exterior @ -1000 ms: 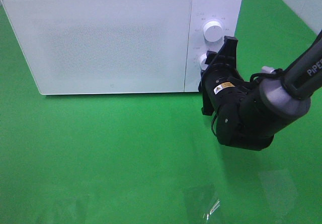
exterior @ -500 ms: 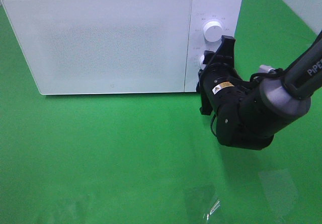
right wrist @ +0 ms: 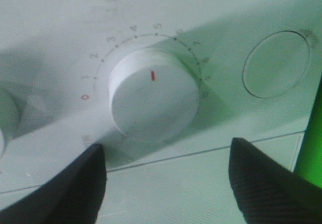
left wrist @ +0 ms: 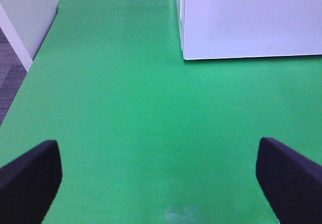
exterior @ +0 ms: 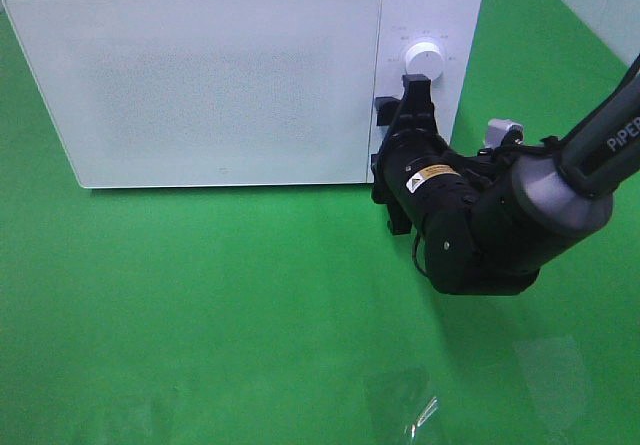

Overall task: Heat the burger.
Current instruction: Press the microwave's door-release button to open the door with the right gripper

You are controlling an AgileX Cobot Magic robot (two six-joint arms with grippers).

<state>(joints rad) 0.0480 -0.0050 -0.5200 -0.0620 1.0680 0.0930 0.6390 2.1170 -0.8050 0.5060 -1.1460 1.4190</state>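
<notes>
Item: white microwave [exterior: 220, 75], door closed, standing at 11 o'clock on the green bench [exterior: 200, 305], with its control panel on its 3 o'clock side. Burger: not in view anywhere; it is judged to sit behind the closed door, though that cannot be confirmed. Right pincer [exterior: 400, 105]: the arm reaches in from 3 o'clock and the tips are up against the panel. The fingers stand apart to either side of the lower dial [right wrist: 153, 95] and clear of its rim, clamping nothing. This placement suits setting the heating time. The dial's red mark lies near the printed 4 and 5, so the timer appears to be off zero. Upper dial [exterior: 424, 57]: untouched, just past the pincer. Round button [right wrist: 276, 63]: beside the lower dial, untouched. Left pincer [left wrist: 158, 176]: fingers spread wide and empty above bare bench near the microwave's far corner, probably parked out of the way. Surface: smooth green covering with a faint glossy patch at 5 o'clock. Room: pale wall at 1 o'clock; grey floor beyond the bench edge on the left arm's side.
</notes>
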